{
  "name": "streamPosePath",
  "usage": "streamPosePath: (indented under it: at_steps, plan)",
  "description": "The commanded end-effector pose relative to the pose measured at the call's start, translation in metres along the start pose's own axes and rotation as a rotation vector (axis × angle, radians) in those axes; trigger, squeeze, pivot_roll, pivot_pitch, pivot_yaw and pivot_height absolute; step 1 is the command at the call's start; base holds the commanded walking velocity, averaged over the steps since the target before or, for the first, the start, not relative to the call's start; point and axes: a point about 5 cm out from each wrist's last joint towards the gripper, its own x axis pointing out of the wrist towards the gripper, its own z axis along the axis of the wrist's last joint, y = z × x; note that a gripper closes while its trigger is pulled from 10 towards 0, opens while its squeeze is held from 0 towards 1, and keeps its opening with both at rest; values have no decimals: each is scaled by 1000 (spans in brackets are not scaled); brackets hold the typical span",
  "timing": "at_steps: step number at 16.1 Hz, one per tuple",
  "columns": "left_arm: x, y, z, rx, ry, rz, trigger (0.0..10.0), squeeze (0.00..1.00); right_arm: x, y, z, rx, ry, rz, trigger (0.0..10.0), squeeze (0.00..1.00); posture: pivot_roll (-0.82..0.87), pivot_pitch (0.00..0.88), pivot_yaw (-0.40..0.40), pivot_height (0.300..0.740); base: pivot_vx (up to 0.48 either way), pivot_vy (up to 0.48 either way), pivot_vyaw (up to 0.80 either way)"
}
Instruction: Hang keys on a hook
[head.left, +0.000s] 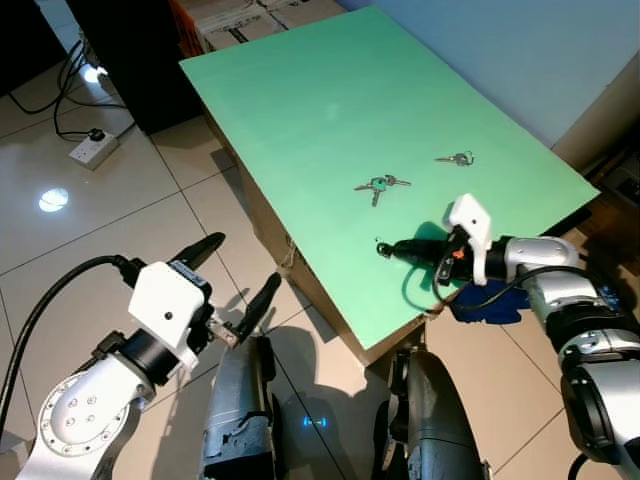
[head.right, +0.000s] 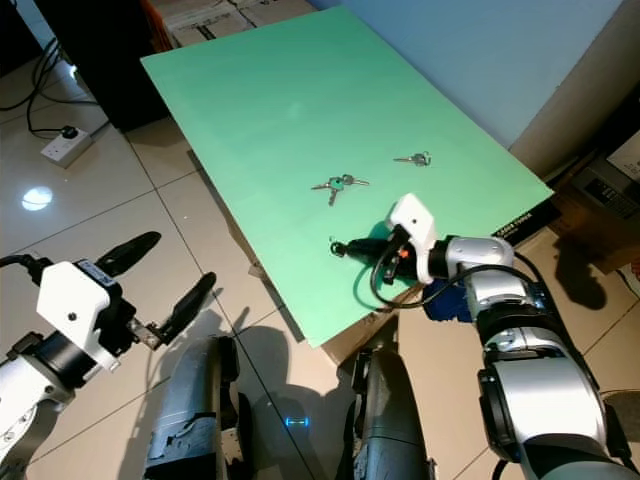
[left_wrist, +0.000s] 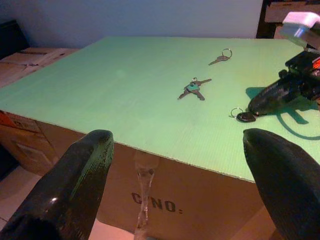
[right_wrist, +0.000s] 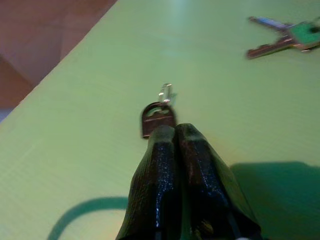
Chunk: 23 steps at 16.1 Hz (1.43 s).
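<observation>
Right wrist view: right gripper (right_wrist: 167, 131) clamps a dark-headed key (right_wrist: 157, 118) near the green board's (head.left: 300, 100) front edge; left gripper (head.left: 236, 282) idles, fingers spread; hanging remains, no hook discernible.

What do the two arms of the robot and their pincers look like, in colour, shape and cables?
Both arms are silver metal with rounded joints. The left arm carries a white boxy wrist block and a thick black cable that loops to it. Its left pincer has two long, black, tapering fingers. The right arm has a white block too, with a small orange mark and a looping black cable. The right pincer is also black.
</observation>
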Motion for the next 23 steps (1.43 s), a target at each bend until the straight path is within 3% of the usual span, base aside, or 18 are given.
streamPosePath:
  at_steps: [1,4,6,7,8,9,11,17,23]
  plan:
    - [-1,-2,-2,-11,8,-6,10000,0,-10,-4,5,-6,-48,-25,0,0,195,244,-18,601,0,0,0]
    - [-2,-2,-2,-9,9,3,10000,0,-24,-13,25,-1,-177,-71,0,0,195,245,-19,601,0,0,0]
    - [-2,-2,-2,-11,10,2,10000,0,-26,-12,25,-18,-173,-71,0,0,184,248,-11,601,0,0,0]
    - [0,-3,-2,-12,8,-6,10000,0,-22,-10,19,-26,-140,-78,3098,0,183,250,-3,601,0,0,0]
    - [0,-2,-2,-13,8,-8,10000,0,-21,-9,17,-26,-129,-79,6902,196,186,251,-1,601,0,0,0]
    - [0,-2,-2,-12,7,-10,10000,0,-18,-8,15,-18,-120,-71,10000,1000,188,253,1,601,0,0,0]
    - [-2,-1,-1,-5,13,-9,10000,0,-7,-6,15,-4,-104,-70,10000,1000,201,263,0,601,0,0,0]
    - [-6,-1,1,-3,21,0,10000,0,5,-9,23,-5,-122,-88,10000,1000,219,280,-11,601,0,0,0]
    - [-8,0,2,1,26,7,10000,0,19,0,21,-15,-78,1,10000,1000,228,285,-14,601,0,0,0]
